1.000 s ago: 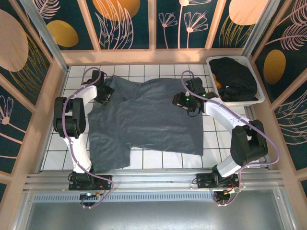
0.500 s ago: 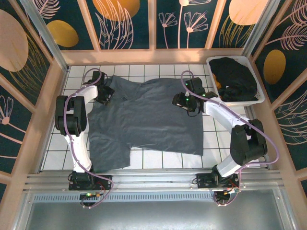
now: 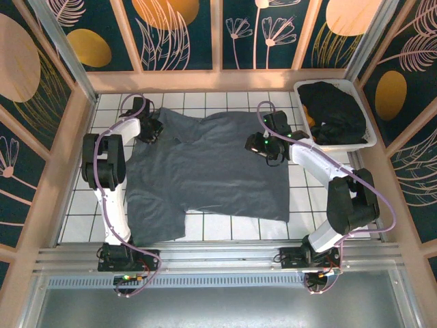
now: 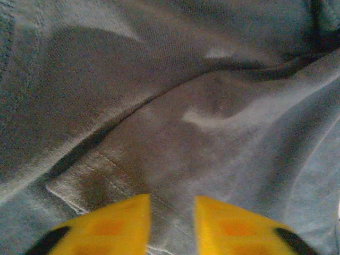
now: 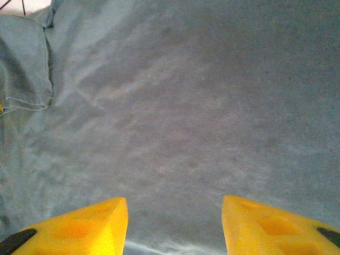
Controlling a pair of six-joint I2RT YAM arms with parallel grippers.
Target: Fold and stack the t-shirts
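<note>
Two garment groups, top view: blue-grey t-shirt [image 3: 205,171] spread on white-tiled tabletop [image 3: 235,229]; black t-shirts [image 3: 334,113] in white bin [image 3: 372,140], far right.
Left wrist: left claw [image 4: 171,199] slightly parted, empty, over hem crease [image 4: 79,183].
Right wrist: right claw [image 5: 175,201] wide apart, empty, over smooth cloth.
Room: leaf-patterned panels [image 3: 177,34].

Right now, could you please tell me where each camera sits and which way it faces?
Top external: above and behind the bases, looking down on the grey t-shirt and the white bin; the left arm and the right arm show.
Left wrist: on the left arm, facing creased grey fabric; the left claw shows, open.
Right wrist: on the right arm, facing smoother grey fabric; the right claw shows, open.
Shared: all three see the same grey t-shirt.
</note>
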